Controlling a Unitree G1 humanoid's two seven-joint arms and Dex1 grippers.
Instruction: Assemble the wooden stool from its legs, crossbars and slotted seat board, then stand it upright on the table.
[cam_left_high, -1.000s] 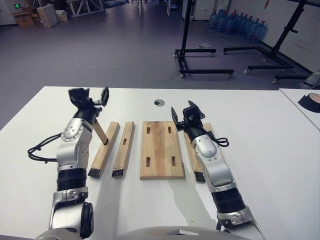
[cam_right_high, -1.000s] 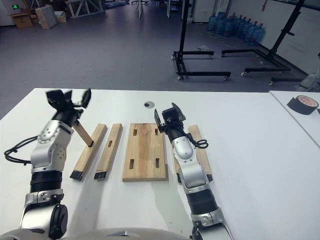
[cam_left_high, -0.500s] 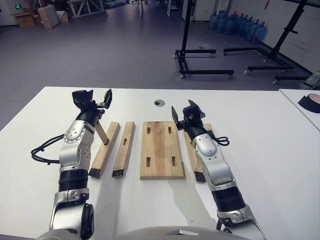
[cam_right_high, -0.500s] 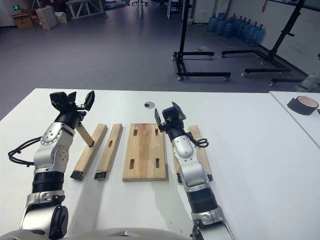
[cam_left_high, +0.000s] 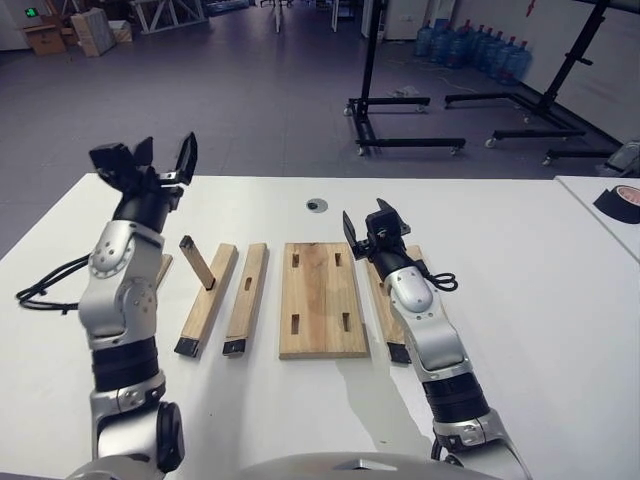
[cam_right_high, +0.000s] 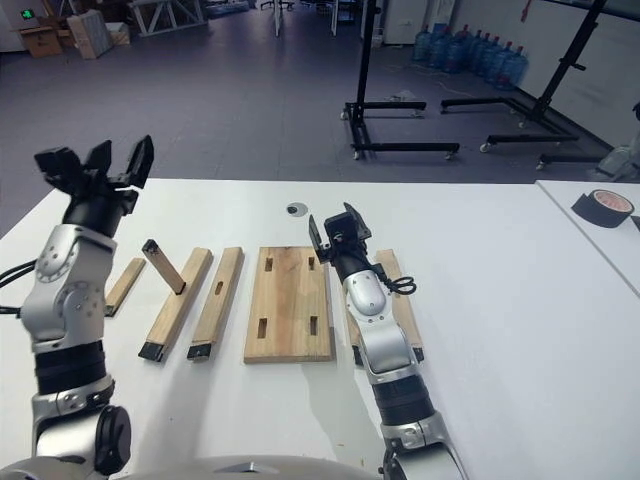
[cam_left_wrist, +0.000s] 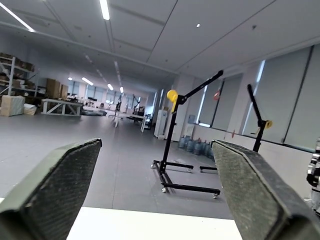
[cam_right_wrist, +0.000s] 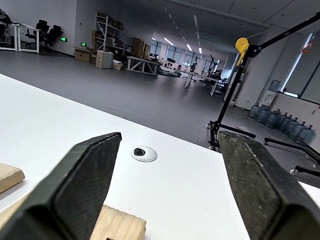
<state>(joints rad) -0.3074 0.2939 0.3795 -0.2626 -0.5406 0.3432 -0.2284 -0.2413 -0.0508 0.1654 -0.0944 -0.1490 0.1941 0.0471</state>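
The slotted seat board (cam_left_high: 322, 298) lies flat mid-table. To its left lie two wooden legs (cam_left_high: 208, 298) (cam_left_high: 247, 296). A short crossbar (cam_left_high: 197, 262) stands tilted, its lower end on the outer leg. Another short crossbar (cam_right_high: 125, 285) lies flat further left. Raised high over the table's far-left part, my left gripper (cam_left_high: 145, 165) is open and empty; its fingers (cam_left_wrist: 60, 185) stand wide apart. My right gripper (cam_left_high: 373, 228) is open and empty, low over the far end of two more legs (cam_right_high: 405, 310) that lie right of the board under my right arm.
A round grommet hole (cam_left_high: 317, 205) sits in the table beyond the board. A black tape roll (cam_left_high: 618, 200) lies on a neighbouring table at the right. Black wheeled stands (cam_left_high: 410, 140) are on the floor behind. White tabletop stretches to the right and front.
My left gripper has risen and swung left, away from the tilted crossbar, which stays on the leg. The flat crossbar now shows beside the arm. The right arm has not moved.
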